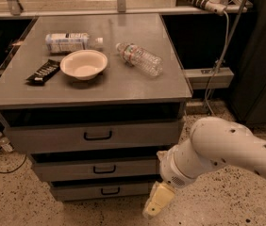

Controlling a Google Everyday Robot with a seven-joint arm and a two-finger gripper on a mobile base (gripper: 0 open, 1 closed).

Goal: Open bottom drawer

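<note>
The bottom drawer [102,190] is the lowest, shallowest grey front of three, with a small black loop handle [110,190]; it sits pushed in. My gripper [155,202] hangs at the end of the white arm, low and just right of the bottom drawer's front, a short way from the handle. Above it are the mid-sized drawer [95,169] and the tall top drawer [93,136].
On the cabinet top [137,86] lie a white bowl [83,64], a clear plastic bottle [140,59], a white labelled bottle [71,42] and a black snack bar [43,72]. A cable and grey power strip [208,73] hang at right. The floor is speckled.
</note>
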